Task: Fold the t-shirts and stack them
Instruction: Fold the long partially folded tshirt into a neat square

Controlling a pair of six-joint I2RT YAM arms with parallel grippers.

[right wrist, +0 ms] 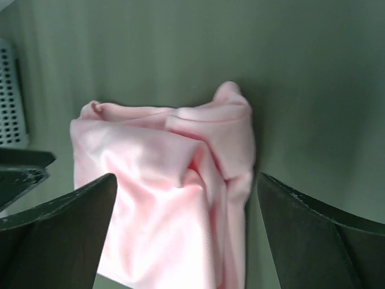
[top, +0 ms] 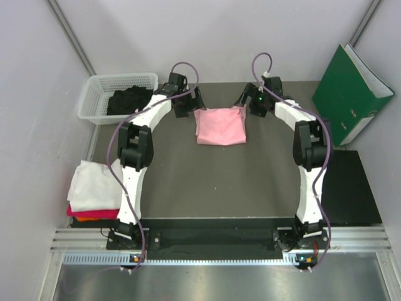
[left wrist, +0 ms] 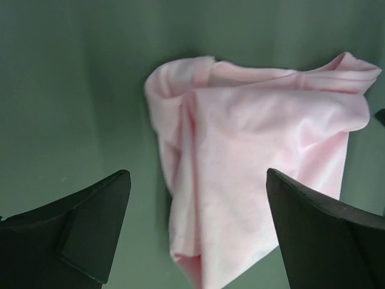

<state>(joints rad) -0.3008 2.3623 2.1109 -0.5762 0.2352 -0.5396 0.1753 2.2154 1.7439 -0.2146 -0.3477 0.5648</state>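
A light pink t-shirt [top: 219,125] lies folded and a bit rumpled on the dark mat at the far middle. My left gripper [top: 190,102] hovers at its far left corner and my right gripper [top: 246,100] at its far right corner. In the left wrist view the pink t-shirt [left wrist: 252,174] lies below the wide-apart fingers of the left gripper [left wrist: 198,174], which hold nothing. The right gripper [right wrist: 186,177] also stands open over the pink t-shirt [right wrist: 162,180]. A stack at the left has a white t-shirt [top: 94,179] on top, over a magenta-red one [top: 94,214] and an orange one [top: 84,221].
A white mesh basket [top: 94,88] at the far left holds a black t-shirt [top: 128,100]. A green binder [top: 351,94] leans against the right wall. A black pad [top: 351,188] lies along the mat's right side. Both arms arch along the mat's sides.
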